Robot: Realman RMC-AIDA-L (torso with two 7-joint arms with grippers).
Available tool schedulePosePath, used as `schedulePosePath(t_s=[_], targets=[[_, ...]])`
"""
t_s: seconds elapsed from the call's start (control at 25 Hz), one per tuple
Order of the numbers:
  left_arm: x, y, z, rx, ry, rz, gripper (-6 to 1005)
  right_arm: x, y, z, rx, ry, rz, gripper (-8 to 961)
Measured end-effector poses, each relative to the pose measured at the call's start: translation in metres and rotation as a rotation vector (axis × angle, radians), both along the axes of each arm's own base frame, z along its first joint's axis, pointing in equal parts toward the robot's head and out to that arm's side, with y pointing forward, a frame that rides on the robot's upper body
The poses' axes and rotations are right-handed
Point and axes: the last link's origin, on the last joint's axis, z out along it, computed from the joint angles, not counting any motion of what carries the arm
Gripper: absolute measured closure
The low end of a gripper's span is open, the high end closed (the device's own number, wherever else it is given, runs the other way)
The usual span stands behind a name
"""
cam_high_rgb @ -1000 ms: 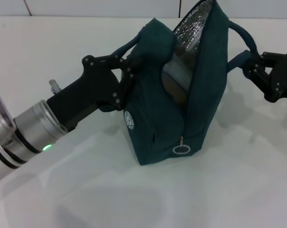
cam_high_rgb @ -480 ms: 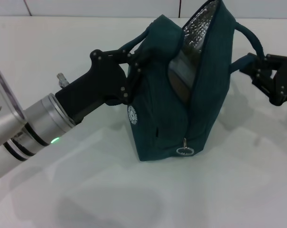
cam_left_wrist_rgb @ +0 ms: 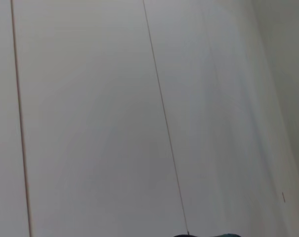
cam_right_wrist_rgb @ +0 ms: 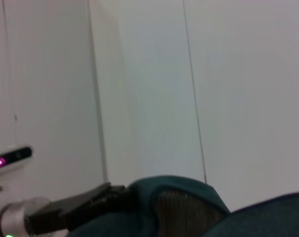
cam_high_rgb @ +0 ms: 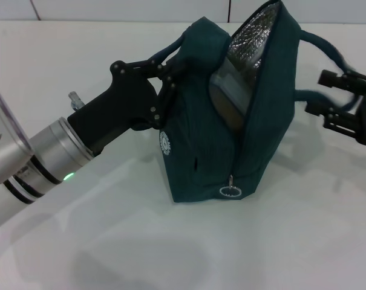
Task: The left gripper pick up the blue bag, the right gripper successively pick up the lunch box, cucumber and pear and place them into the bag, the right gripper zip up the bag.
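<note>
The blue bag point(cam_high_rgb: 231, 115) is standing upright on the white table point(cam_high_rgb: 110, 241) in the centre of the head view, mouth gaping toward the top of the frame, silver lining point(cam_high_rgb: 252, 33) showing. A pale, boxy shape, probably the lunch box point(cam_high_rgb: 222, 90), is sitting inside the opening; cannot tell more. The zipper ring pull point(cam_high_rgb: 230, 191) is hanging low on the bag's near end, lower centre.

The left gripper point(cam_high_rgb: 167, 75) is reaching in from the lower left, jaws pinching the bag's left handle point(cam_high_rgb: 164, 55) and the fabric at the bag's upper left edge. Green light point(cam_high_rgb: 66, 177) is glowing on its silver cuff.

The right gripper point(cam_high_rgb: 343, 99) is sitting at the right edge of the frame, jaws spread, holding nothing, just beside the right handle point(cam_high_rgb: 325, 48), which is looping out at upper right.

In the right wrist view, the bag is filling the bottom of the frame with the left gripper point(cam_right_wrist_rgb: 80, 207) at lower left. The left wrist view is showing only white wall panels point(cam_left_wrist_rgb: 139, 98).
</note>
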Motion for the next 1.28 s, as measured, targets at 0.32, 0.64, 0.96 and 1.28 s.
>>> schedulePosePath(t_s=[0.32, 0.64, 0.96, 1.28], targets=[[-0.002, -0.002, -0.001, -0.001, 0.003, 0.008, 955, 0.003, -0.020, 0.013, -0.032, 0.016, 0.077, 268], [-0.002, -0.001, -0.001, -0.004, 0.005, 0.005, 955, -0.003, -0.032, -0.026, -0.316, -0.154, 0.153, 271], [-0.001, -0.002, -0.002, -0.009, 0.010, 0.001, 955, -0.011, -0.020, -0.077, -0.373, -0.302, 0.119, 387], [-0.001, -0.002, -0.003, -0.002, 0.016, -0.004, 955, -0.018, -0.009, -0.092, -0.375, -0.313, 0.085, 436]])
